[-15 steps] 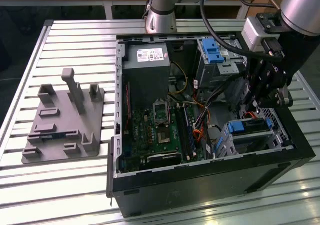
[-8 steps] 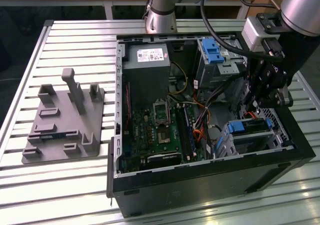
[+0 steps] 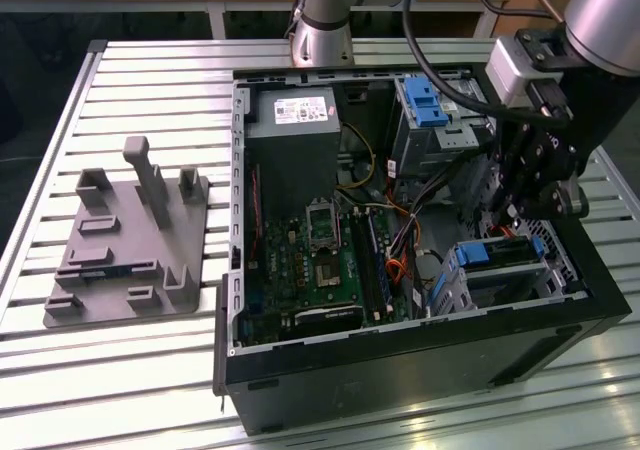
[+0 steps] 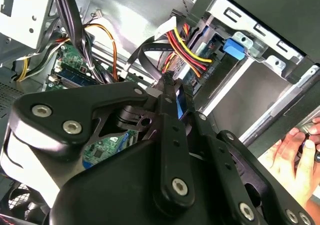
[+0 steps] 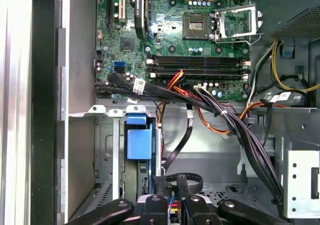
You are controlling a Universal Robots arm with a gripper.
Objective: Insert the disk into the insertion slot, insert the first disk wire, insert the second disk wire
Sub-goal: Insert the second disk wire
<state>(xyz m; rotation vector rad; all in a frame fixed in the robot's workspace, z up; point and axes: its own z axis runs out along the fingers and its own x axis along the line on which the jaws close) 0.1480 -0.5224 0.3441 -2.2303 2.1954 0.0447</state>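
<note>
Your claw (image 3: 520, 205) hangs inside the open computer case (image 3: 400, 390), over the drive cage at the case's corner nearest the exterior view's right. In the first wrist view the claw (image 5: 172, 187) has its two fingers pressed close together, and in the second wrist view (image 4: 172, 92) they pinch something blue and narrow; what exactly it is you cannot tell from here, so take it as clenched on a small part.

The disk (image 3: 500, 253) sits in the insertion slot (image 3: 520, 285), its blue carrier showing just under the claw. In the first wrist view the blue carrier tab (image 5: 139, 140) stands at the cage's mouth, and the flat black cable (image 5: 182, 142) drops in a loop right beside the fingertips. A bundle of red, yellow and black wires (image 4: 187, 47) runs to the drive's end in the second wrist view.

The motherboard (image 3: 320, 270) lies in the middle of the case, the power supply (image 3: 292, 135) toward its far edge. A grey fixture plate (image 3: 130, 240) rests on the slatted desk (image 3: 150, 70), well apart from the case on the exterior view's left. A person's hand (image 4: 295, 160) is at the case's outer wall in the second wrist view.
</note>
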